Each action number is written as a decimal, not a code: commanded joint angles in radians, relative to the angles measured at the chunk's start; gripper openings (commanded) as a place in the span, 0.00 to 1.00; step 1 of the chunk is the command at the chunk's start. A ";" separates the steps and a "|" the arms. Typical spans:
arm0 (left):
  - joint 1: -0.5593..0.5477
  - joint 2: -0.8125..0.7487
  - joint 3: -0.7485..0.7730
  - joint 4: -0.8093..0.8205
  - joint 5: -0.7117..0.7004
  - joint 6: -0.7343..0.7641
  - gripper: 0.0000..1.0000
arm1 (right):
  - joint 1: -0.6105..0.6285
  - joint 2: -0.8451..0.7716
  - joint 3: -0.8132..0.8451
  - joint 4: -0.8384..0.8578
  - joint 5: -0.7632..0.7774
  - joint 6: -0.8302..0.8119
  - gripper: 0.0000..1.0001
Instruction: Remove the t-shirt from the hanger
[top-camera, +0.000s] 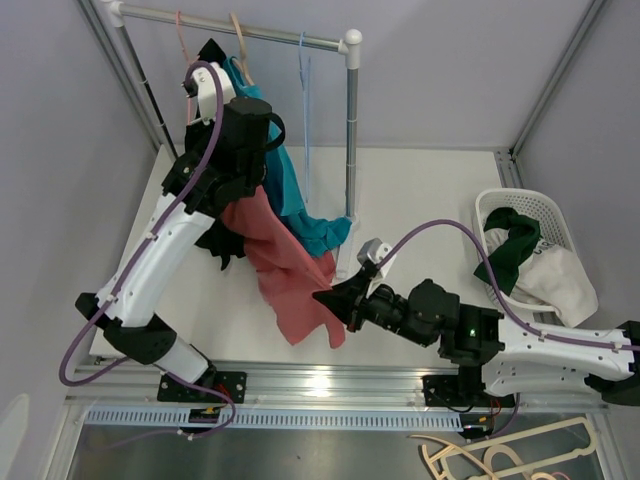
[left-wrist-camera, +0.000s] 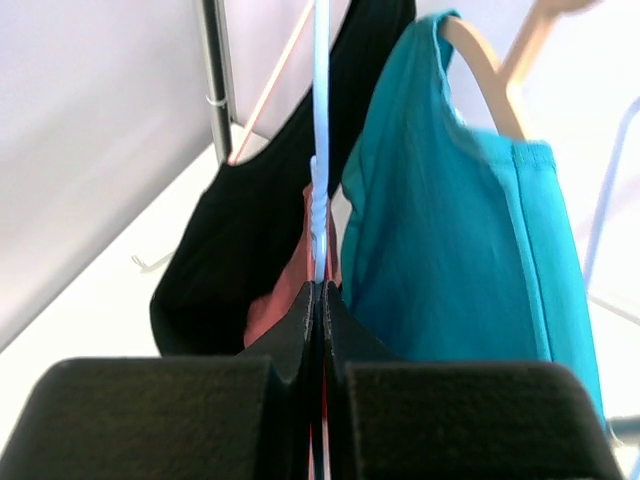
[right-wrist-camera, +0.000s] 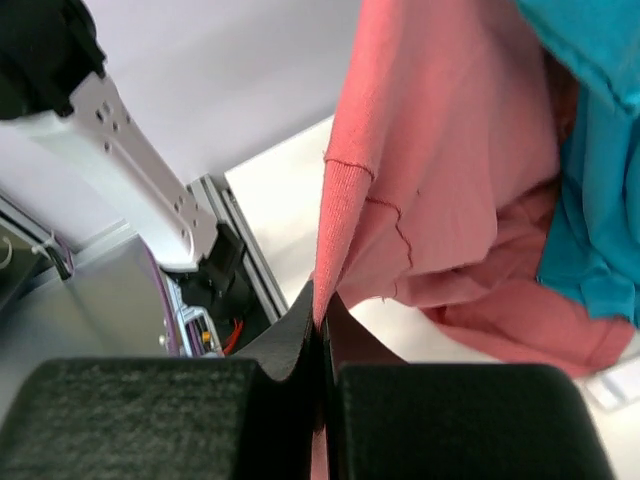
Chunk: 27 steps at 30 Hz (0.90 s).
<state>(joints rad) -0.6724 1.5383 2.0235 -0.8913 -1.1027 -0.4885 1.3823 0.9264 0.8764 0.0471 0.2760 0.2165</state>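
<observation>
A coral t-shirt (top-camera: 290, 270) hangs from a light-blue hanger (left-wrist-camera: 320, 190) and stretches down toward the front. My left gripper (left-wrist-camera: 321, 288) is shut on that hanger's thin bar, between a black shirt (left-wrist-camera: 250, 230) and a teal shirt (left-wrist-camera: 450, 230). In the top view the left gripper (top-camera: 222, 132) is buried among the hanging clothes. My right gripper (top-camera: 330, 300) is shut on the coral shirt's hem (right-wrist-camera: 340, 200), and its closed jaws show in the right wrist view (right-wrist-camera: 322, 305). The shirt is pulled taut between the two arms.
The clothes rack (top-camera: 240, 30) stands at the back with an empty blue hanger (top-camera: 303, 70) and an upright post (top-camera: 351, 130). A white basket (top-camera: 545, 215) at the right holds green and white clothes. Loose hangers (top-camera: 500, 460) lie below the table's front rail.
</observation>
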 joint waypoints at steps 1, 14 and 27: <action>0.051 0.022 0.027 0.155 -0.003 0.111 0.01 | 0.055 -0.047 -0.042 -0.093 0.112 0.040 0.00; 0.119 0.068 0.127 0.247 0.023 0.255 0.01 | 0.115 -0.170 -0.126 -0.179 0.204 0.087 0.00; 0.002 -0.027 0.144 0.123 0.032 0.219 0.01 | 0.032 -0.002 -0.056 -0.078 0.131 0.031 0.00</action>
<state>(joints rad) -0.6300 1.5841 2.1674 -0.7975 -1.0233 -0.2794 1.4464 0.8783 0.7525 -0.0906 0.4580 0.2783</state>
